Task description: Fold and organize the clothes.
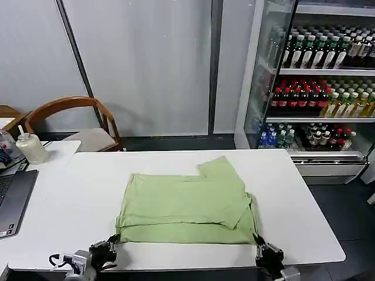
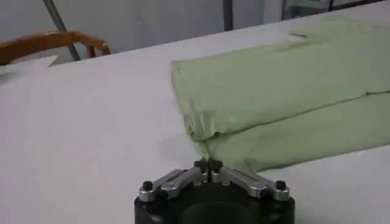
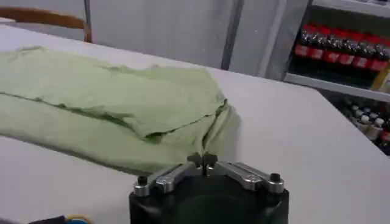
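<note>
nearest the head camera, at the table's front edge, sit both grippers: the left gripper (image 1: 104, 253) at the near left corner of the light green soft fabric polo shirt (image 1: 186, 205), and the right gripper (image 1: 268, 253) at its near right corner. in each wrist view the fingertips are pressed together with cloth between them, so both are closed and hold the shirt; the left gripper (image 2: 208, 165) meets on the shirt's near left corner, and the right gripper (image 3: 203, 161) likewise grips the shirt's bunched corner (image 3: 210, 131).

the shirt lies on the white rectangular table (image 1: 304, 199), around the middle and towards the near side, already partly folded: layers are stacked, one flap is laid over diagonally towards the right, and a piece juts out at the far right corner. its front graphic and collar are hidden.

by my reading the job is mid-fold, with the sides taken in and a lengthwise fold from the near hem not yet made. the next move seems to call for both grippers to open, slip back onto the two near corners, catch every layer there evenly, and carry the hem away towards the far edge together so the bundle stays square. the rumpled right corner looks the likelier to slip.

a wooden chair (image 1: 70, 114) and a glass-door drinks fridge (image 1: 319, 76) stand behind.
</note>
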Controlling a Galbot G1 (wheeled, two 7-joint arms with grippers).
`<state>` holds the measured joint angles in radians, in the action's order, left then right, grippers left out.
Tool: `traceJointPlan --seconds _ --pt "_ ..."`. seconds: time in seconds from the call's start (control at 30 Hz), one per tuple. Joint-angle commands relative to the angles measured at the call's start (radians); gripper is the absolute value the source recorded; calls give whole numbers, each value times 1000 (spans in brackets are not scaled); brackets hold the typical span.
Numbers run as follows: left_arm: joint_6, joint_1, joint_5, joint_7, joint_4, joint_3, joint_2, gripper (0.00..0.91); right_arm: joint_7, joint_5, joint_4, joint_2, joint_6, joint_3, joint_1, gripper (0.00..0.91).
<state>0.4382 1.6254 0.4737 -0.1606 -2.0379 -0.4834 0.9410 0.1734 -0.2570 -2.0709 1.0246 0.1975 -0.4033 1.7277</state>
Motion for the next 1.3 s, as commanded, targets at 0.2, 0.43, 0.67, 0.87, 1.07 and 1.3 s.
traceJointPlan --seconds 0.2,0.43,0.67,0.87,1.07,1.3 --pt "29 106 -10 0 -84 -58 -11 907 -6 26 -41 -5 -26 -26 114 907" --pt "9 99 -20 -10 -119 -66 -27 907 -31 14 -78 -15 -97 -63 133 907" --pt "33 70 50 -13 -188 -151 -55 907 -8 -42 -128 -36 -83 -118 53 907" --pt "24 -74 85 10 -110 -108 -79 907 53 -116 -42 -34 33 -20 -209 907" --pt "3 -321 92 78 85 -6 -62 907 157 -162 77 -13 209 154 -543 907" --pt "4 -529 99 118 266 94 -53 907 94 -213 362 62 276 273 -896 907"
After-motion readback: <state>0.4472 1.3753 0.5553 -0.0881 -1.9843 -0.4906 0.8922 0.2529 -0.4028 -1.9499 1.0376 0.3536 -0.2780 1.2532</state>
